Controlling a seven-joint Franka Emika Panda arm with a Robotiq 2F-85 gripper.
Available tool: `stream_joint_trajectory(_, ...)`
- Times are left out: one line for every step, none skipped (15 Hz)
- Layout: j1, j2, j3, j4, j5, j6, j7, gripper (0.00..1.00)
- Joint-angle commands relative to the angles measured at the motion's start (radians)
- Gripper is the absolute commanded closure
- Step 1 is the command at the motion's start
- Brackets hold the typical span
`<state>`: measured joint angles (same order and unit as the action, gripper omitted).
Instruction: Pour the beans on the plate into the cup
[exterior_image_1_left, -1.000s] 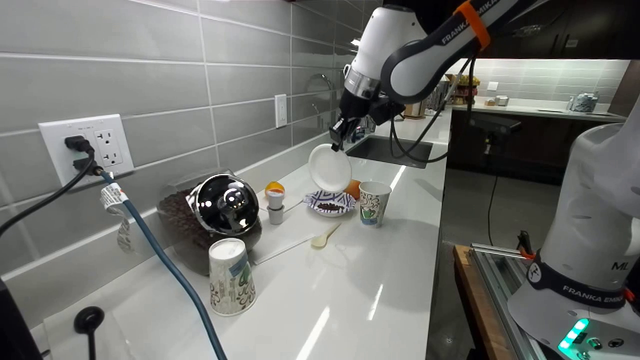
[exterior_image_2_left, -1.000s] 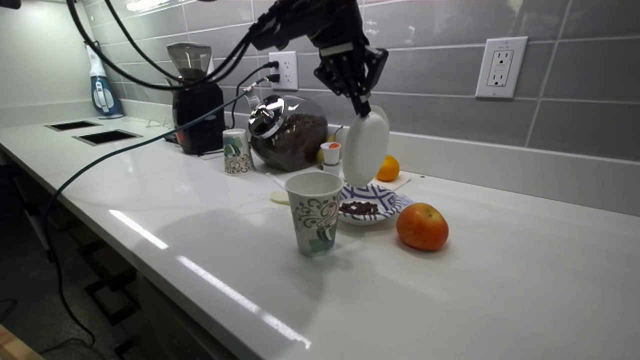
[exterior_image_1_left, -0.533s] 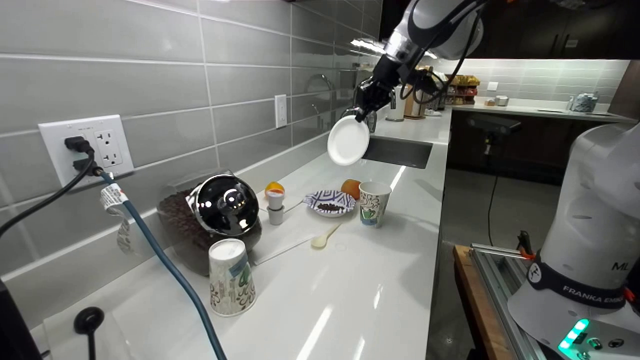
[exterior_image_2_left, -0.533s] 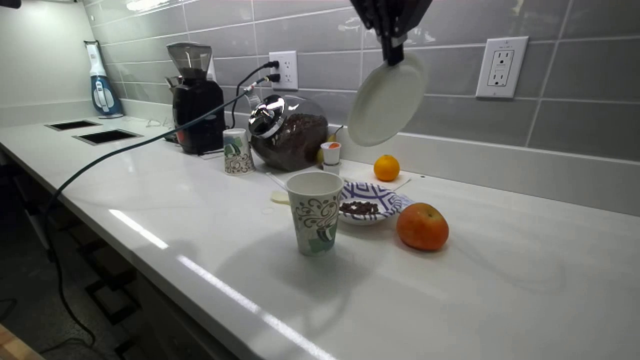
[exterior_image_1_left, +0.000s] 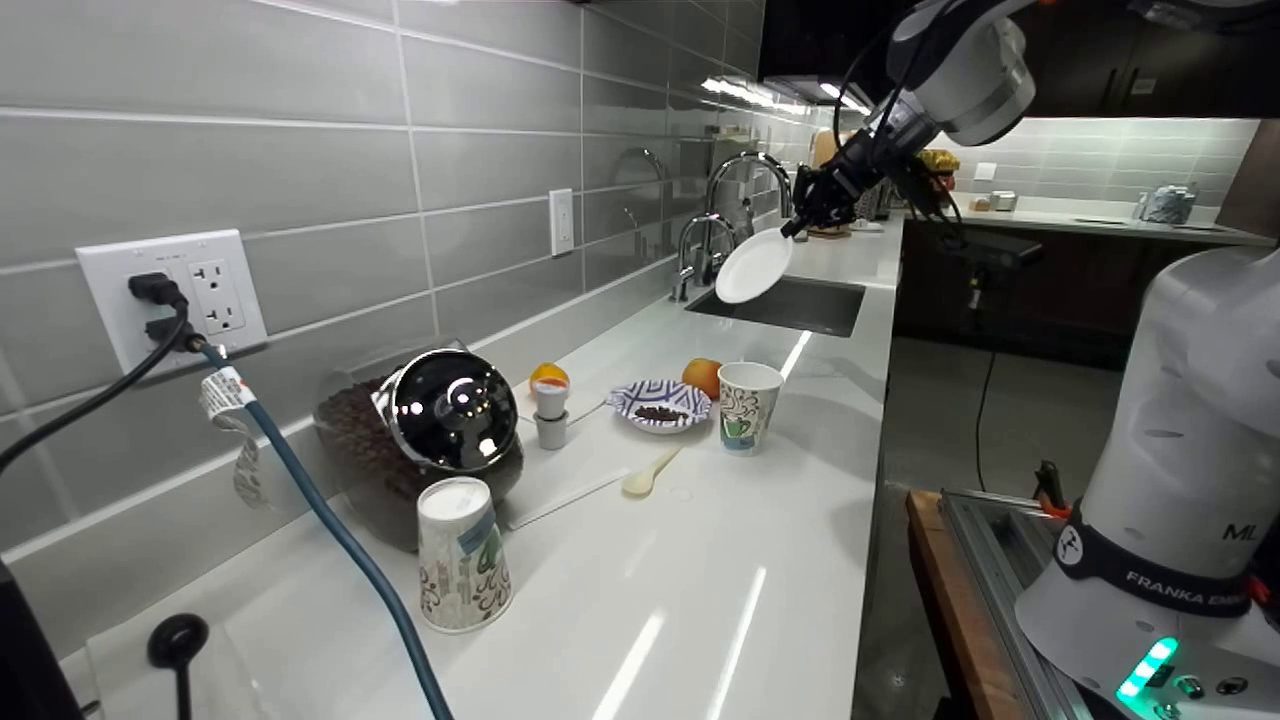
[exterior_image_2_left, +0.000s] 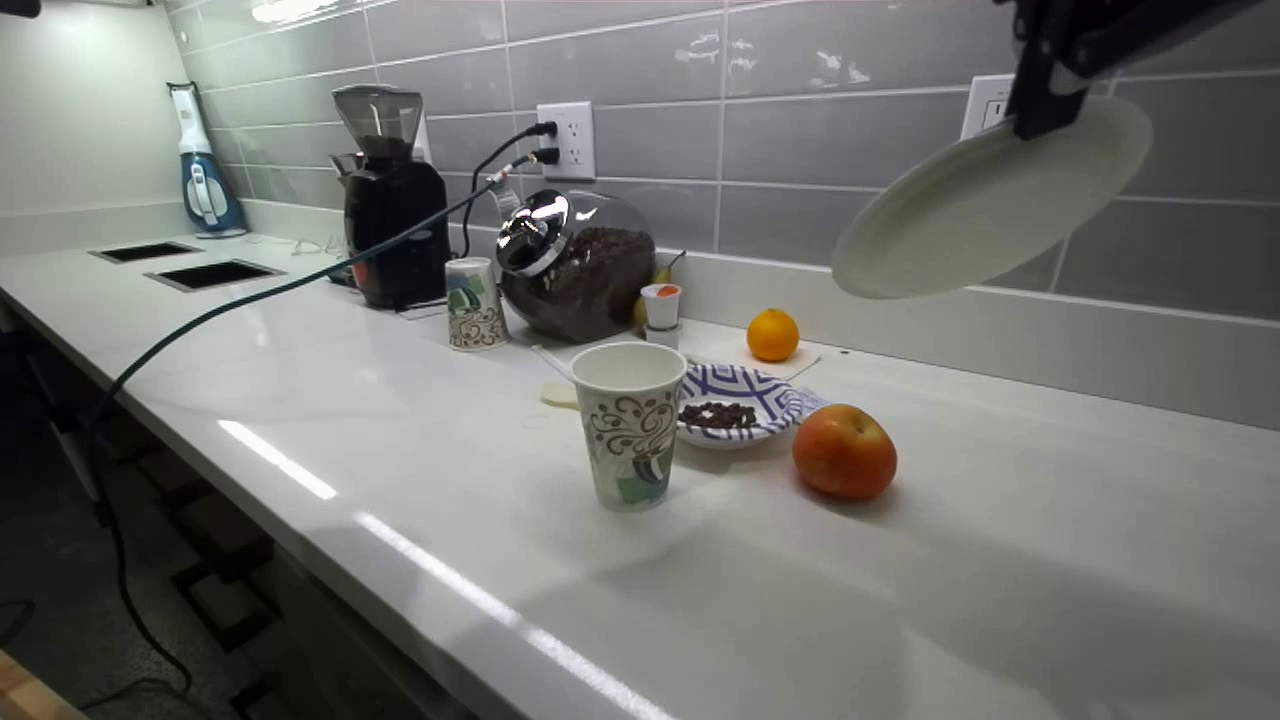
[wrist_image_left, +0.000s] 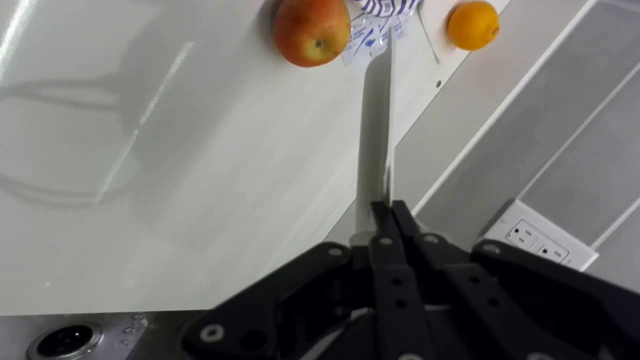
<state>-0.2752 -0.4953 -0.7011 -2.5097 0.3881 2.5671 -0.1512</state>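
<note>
My gripper (exterior_image_1_left: 790, 229) is shut on the rim of the round white plate (exterior_image_1_left: 754, 266) and holds it tilted in the air, near the sink. The plate's visible face shows no beans. In the wrist view the plate (wrist_image_left: 372, 135) is edge-on between my fingertips (wrist_image_left: 391, 205). The dark brown beans (exterior_image_2_left: 718, 415) lie in a blue-and-white patterned dish (exterior_image_2_left: 772, 395) on the counter. Small plain whitish cups (exterior_image_1_left: 551, 402) stand stacked left of the dish. A taller patterned tumbler (exterior_image_2_left: 632, 430) stands upright beside the dish; its inside bottom is hidden.
A red apple (exterior_image_2_left: 845, 452) sits beside the dish, an orange (exterior_image_2_left: 773, 336) by the wall. A pale spoon (exterior_image_1_left: 650, 475) lies in front. A glass jar (exterior_image_1_left: 345, 420) and an overturned paper cup (exterior_image_1_left: 463, 555) stand nearer. The sink (exterior_image_1_left: 800, 305) and tap are behind the plate.
My gripper has carried the plate up and away from above the patterned dish toward the sink. The plate has gone from nearly vertical to less steep. The things on the counter have not moved.
</note>
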Motion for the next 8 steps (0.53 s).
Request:
stream_joint_trajectory(-0.002,0.005,-0.015,0.000,0.014,-0.001,-0.021,0.97)
stream_joint_trajectory(-0.005,0.005,-0.012,0.001,0.012,-0.001,-0.020,0.97)
stream_joint_trajectory(-0.006,0.005,-0.005,0.001,0.012,-0.001,-0.019,0.97)
stream_joint_trajectory(-0.006,0.005,0.003,0.001,0.012,-0.001,-0.017,0.97)
stream_joint_trajectory(-0.006,0.005,0.009,0.001,0.012,-0.001,-0.015,0.97)
stream_joint_trajectory(-0.006,0.005,0.010,0.001,0.012,-0.001,-0.015,0.97)
stream_joint_trajectory(-0.006,0.005,0.010,0.001,0.012,-0.001,-0.015,0.97)
stream_joint_trajectory(-0.006,0.005,0.010,0.001,0.012,-0.001,-0.015,0.98)
